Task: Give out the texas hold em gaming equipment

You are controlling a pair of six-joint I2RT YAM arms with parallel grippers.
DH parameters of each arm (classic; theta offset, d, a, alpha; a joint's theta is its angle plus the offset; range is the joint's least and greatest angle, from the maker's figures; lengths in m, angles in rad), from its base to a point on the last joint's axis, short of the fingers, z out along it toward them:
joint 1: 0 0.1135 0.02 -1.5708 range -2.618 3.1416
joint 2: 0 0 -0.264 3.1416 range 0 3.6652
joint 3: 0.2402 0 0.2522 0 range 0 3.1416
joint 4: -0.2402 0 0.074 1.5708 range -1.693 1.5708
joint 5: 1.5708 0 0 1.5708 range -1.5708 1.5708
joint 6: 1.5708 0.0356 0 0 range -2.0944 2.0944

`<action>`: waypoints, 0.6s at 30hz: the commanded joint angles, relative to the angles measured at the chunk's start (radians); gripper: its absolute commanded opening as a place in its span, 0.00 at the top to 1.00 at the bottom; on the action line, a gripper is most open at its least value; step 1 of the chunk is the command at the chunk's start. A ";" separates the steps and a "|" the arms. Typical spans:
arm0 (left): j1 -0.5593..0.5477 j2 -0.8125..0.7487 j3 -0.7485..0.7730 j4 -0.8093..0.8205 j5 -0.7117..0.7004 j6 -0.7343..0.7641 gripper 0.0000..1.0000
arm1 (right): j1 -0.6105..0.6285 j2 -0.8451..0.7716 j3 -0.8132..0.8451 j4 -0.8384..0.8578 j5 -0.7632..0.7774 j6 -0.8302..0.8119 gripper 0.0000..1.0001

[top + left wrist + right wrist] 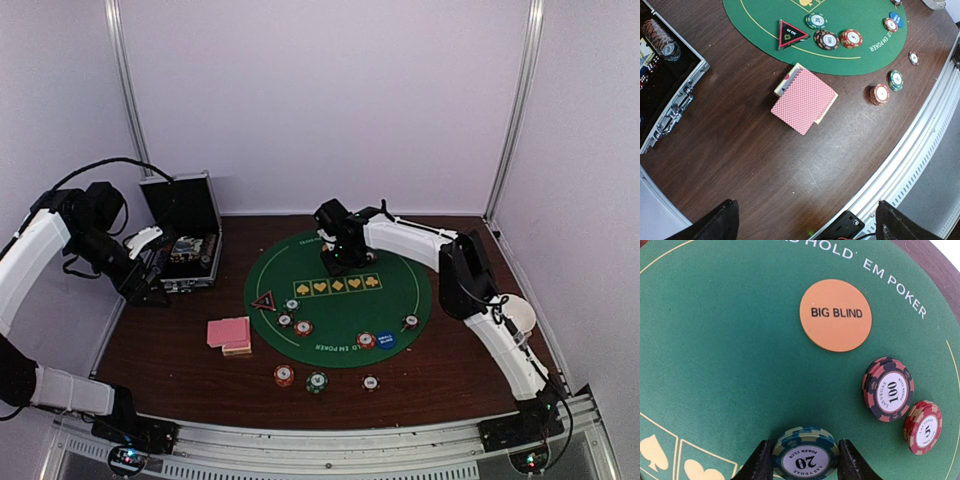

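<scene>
Right gripper (pixel 804 450) is gripping a green 20 chip stack (pixel 805 462), jaws partway closed on its rim, over the far part of the green felt mat (pixel 715 365).
From that stack, the orange BIG BLIND disc (pixel 835 315) is lying ahead and slightly right, with the black-red 100 stack (pixel 888 389) and red 5 stack (pixel 923 426) sitting further right, just beside each other. Bare felt is lying to the left, probably the safer set-down side. Left gripper (pixel 805 220) is hanging wide open and empty near the pink-backed card deck (pixel 804 100), well apart, so the right arm is nearer.
</scene>
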 commanded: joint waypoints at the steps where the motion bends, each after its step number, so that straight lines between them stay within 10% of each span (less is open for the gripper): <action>1: -0.005 0.012 0.020 0.000 0.012 0.015 0.02 | -0.015 0.043 0.061 0.013 -0.004 0.011 0.60; 18: -0.004 0.008 0.009 0.000 0.001 0.014 0.02 | 0.060 -0.306 -0.200 0.041 -0.024 -0.033 0.34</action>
